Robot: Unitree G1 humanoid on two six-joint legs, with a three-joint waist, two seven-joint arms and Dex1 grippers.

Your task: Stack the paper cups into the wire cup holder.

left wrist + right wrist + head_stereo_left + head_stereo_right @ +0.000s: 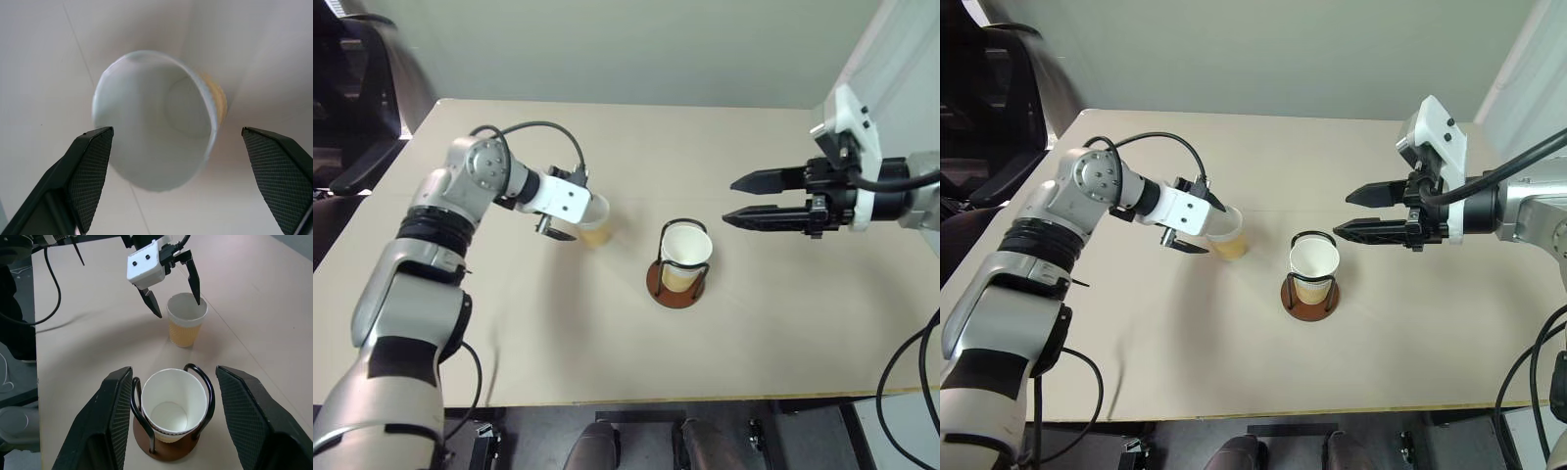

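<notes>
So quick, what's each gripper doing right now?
Left gripper: open, one finger on each side of the loose paper cup, not gripping it.
Right gripper: open, holding nothing.

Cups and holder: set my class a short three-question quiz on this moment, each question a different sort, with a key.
1. True or false: the left gripper is shut on the loose cup.
2. Where is the other cup?
   A. in the holder
   B. on its side
   C. in the right gripper
3. Fill in: the right gripper holds ____.

Key: 1 false, its fingers straddle the cup, open. 2 A. 3 nothing.
</notes>
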